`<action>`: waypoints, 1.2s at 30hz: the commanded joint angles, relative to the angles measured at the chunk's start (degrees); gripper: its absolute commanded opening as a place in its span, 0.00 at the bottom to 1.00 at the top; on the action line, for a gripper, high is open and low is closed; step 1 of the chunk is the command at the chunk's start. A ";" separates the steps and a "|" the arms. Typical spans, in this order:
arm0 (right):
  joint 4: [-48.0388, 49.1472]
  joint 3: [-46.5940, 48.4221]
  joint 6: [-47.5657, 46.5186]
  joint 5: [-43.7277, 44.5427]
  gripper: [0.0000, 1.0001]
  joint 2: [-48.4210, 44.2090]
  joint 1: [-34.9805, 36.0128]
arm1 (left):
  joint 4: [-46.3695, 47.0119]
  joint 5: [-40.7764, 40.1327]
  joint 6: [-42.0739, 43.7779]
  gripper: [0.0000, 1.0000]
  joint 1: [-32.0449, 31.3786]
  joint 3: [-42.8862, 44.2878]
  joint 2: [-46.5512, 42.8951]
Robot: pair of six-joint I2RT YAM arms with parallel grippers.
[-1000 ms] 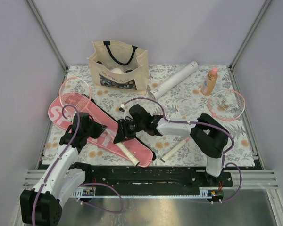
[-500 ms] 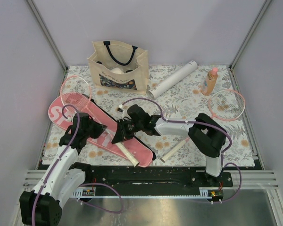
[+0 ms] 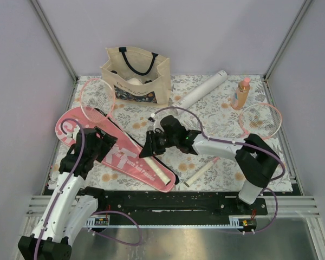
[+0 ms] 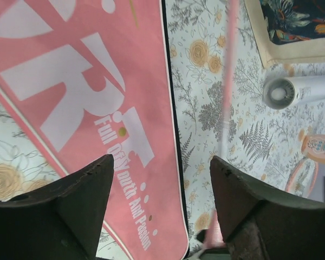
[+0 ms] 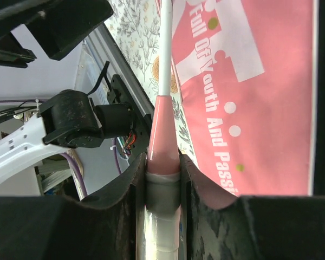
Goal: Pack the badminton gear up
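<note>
left gripper [image 3: 100, 145] has let go and now stands open; racket [image 3: 97, 97] head has swung off the case's wide end toward the tote [image 3: 135, 76].

top view:
- case [image 3: 122, 157] lies on a diagonal, wide end far-left, narrow end near the arm bases.
- racket runs nearly parallel to the case and over it: head past the wide end, handle on the narrow end.
- right gripper [image 3: 147, 149] sits at the case's right edge, closed on the racket where shaft meets handle.
- left gripper hovers over the case's left half, holding nothing.
- second racket [image 3: 260, 119] and tube [image 3: 203, 91] are to the right of the case, that racket's handle end close beside the case's narrow end.

left wrist:
- left gripper [image 4: 160, 184] has its jaws wide and empty, with the case [image 4: 97, 108] lettering straight below.
- racket shaft [image 4: 227, 108] is a pink blur just beyond the case's dark edge.

right wrist:
- right gripper [image 5: 162, 189] clamps both fingers on the grey top of the handle; racket [image 5: 163, 124] points straight away along the case [image 5: 260, 81] edge.

judgement:
- the move turns on racket axis against case axis; they are close to lined up.
- the right arm has the racket; the left arm is nearer the wide end.
- cannot tell whether the case mouth is open.
</note>
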 commanded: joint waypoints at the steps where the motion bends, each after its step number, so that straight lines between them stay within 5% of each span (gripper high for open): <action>1: 0.83 -1.09 -7.24 -1.99 0.00 -10.03 -1.97 | -6.78 -8.44 3.16 0.73 0.07 5.67 -3.16; 9: -2.18 -6.62 -7.79 4.77 0.00 -24.36 -2.76 | -13.03 -14.26 0.89 0.67 0.07 9.37 -3.43; 17: -3.05 -7.68 -6.82 12.14 0.00 -35.26 -3.64 | -4.79 -11.00 -3.25 0.62 0.07 5.24 2.10; 25: -5.69 -11.28 -8.22 23.49 0.00 -46.51 -4.17 | 3.59 -11.08 -7.64 0.58 -1.51 8.56 20.63; 36: -12.72 -12.95 -13.05 30.88 0.00 -55.39 -4.34 | -8.88 -20.92 -22.30 0.47 -18.28 27.46 45.07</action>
